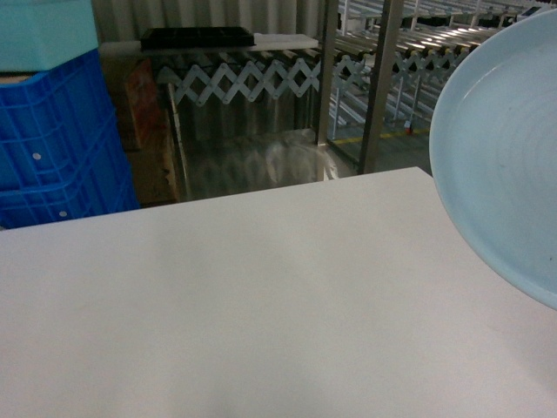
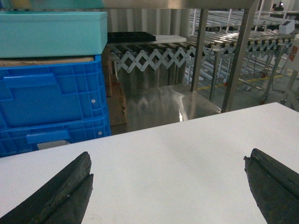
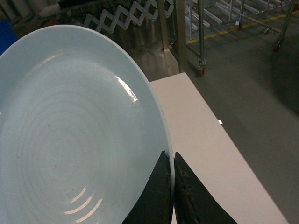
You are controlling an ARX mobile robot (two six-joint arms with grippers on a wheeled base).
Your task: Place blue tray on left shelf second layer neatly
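The pale blue tray (image 1: 505, 148) hangs tilted above the right side of the white table (image 1: 244, 296), cut off by the head view's right edge. In the right wrist view the blue tray (image 3: 70, 135) fills the left half, and my right gripper (image 3: 172, 156) is shut on its rim, one finger on each side. My left gripper (image 2: 167, 162) stands open over the white table (image 2: 177, 154) with nothing between its fingers. Steel posts of a shelf (image 1: 383, 78) rise behind the table; I cannot tell its layers.
Deep blue crates (image 1: 57, 148) with a teal tub (image 1: 43, 30) on top stand at the back left. A scissor-frame roller conveyor (image 1: 252, 78) and more steel racks lie behind. The table's right edge drops to the floor (image 3: 243, 84).
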